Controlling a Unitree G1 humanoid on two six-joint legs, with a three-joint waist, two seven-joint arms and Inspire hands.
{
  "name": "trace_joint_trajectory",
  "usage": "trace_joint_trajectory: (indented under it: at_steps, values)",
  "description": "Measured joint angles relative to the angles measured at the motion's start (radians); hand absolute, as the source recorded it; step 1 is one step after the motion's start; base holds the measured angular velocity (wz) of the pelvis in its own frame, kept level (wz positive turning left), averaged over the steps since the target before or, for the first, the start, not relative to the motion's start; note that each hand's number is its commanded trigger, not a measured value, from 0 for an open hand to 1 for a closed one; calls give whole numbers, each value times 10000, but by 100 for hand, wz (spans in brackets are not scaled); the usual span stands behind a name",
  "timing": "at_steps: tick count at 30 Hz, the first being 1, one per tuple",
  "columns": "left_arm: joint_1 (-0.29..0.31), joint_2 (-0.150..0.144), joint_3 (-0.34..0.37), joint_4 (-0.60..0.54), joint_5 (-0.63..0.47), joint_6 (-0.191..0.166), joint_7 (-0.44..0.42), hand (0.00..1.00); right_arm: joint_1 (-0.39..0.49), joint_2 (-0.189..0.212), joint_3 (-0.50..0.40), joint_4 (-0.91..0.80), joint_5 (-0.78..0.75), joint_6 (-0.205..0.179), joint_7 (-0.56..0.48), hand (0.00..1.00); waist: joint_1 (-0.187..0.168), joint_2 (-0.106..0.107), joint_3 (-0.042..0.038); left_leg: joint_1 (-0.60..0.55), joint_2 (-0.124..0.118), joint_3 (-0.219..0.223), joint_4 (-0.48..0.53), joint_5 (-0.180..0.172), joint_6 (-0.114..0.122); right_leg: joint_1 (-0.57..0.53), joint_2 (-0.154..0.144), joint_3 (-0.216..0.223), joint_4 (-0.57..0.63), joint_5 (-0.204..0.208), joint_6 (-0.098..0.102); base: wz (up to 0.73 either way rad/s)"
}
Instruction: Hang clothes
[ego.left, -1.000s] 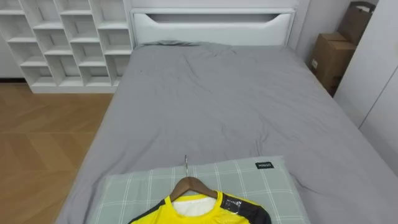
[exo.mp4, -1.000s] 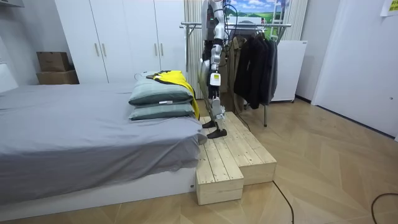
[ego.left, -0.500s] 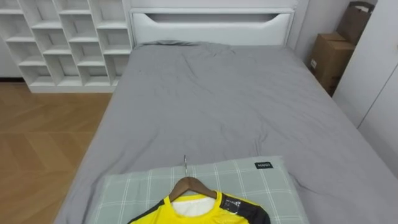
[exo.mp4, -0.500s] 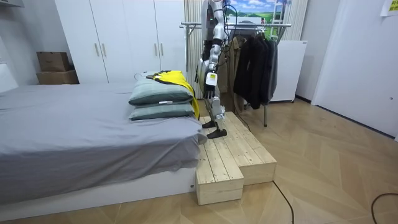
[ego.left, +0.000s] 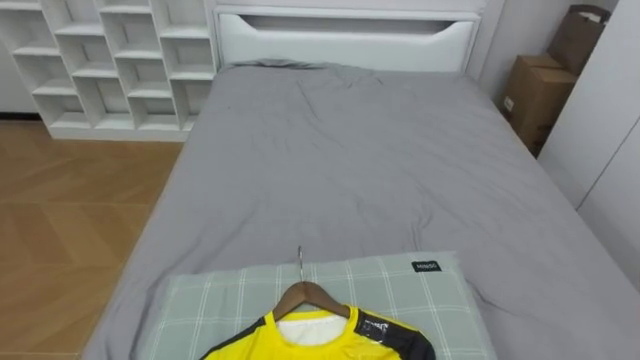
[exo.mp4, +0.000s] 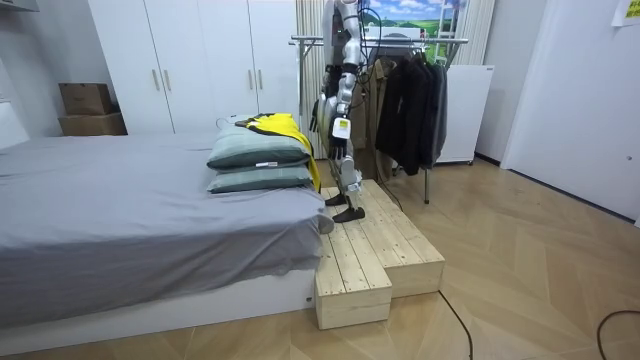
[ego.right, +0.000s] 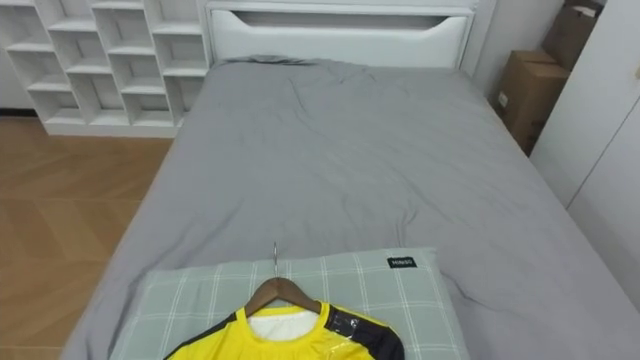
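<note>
Left hand low at side, yellow shirt on hanger atop pillow

Yellow short-sleeved shirt with black shoulder panels, fitted on a wooden hanger with a metal hook. It lies flat on a green checked pillow at the foot of the grey-sheeted bed, hook pointing up the bed.

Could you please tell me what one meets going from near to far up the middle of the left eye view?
First the yellow shirt → wooden hanger → grey bedspread → white headboard.
</note>
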Motion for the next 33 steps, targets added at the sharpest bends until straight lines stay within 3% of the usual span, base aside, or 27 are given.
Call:
trace_joint_trajectory:
  at_steps: [3,7,14,18,25,33]
  values:
    - [38,-3,-1,26,-391,2,-15,0,28,3,2,-144,-288,-25,-37,0,-14,32,-78,1,-2,8,0,0,0,3,1,11,12,0,0,-1]
    - [134,-4,14,22,-387,2,-1,0,43,3,3,-195,-460,-35,-167,0,-8,48,-104,18,-1,-20,2,0,0,52,-4,-40,39,1,-1,2]
    - [108,-39,363,-205,-67,-109,273,0,36,4,3,-188,-488,-145,-209,0,40,109,-82,28,-8,-127,129,-1,0,170,-33,-187,9,0,-1,5]
    - [361,-24,543,-806,135,-333,1105,0,41,-5,-6,-190,-466,-189,-233,0,37,143,-76,33,-33,-335,160,-1,1,187,-92,-288,29,-45,-5,9]
    - [499,1,1423,-1542,2024,-846,3128,0,46,-58,-218,-180,-794,-228,-431,0,133,260,-74,47,-104,-660,95,-51,71,255,-95,-613,92,-106,30,14]
    - [656,98,1535,-3274,3446,-1381,5497,0,104,-161,-6,-271,-1009,-373,-560,0,316,302,-85,7,-148,-816,125,-59,88,260,-129,-756,158,-132,69,5]
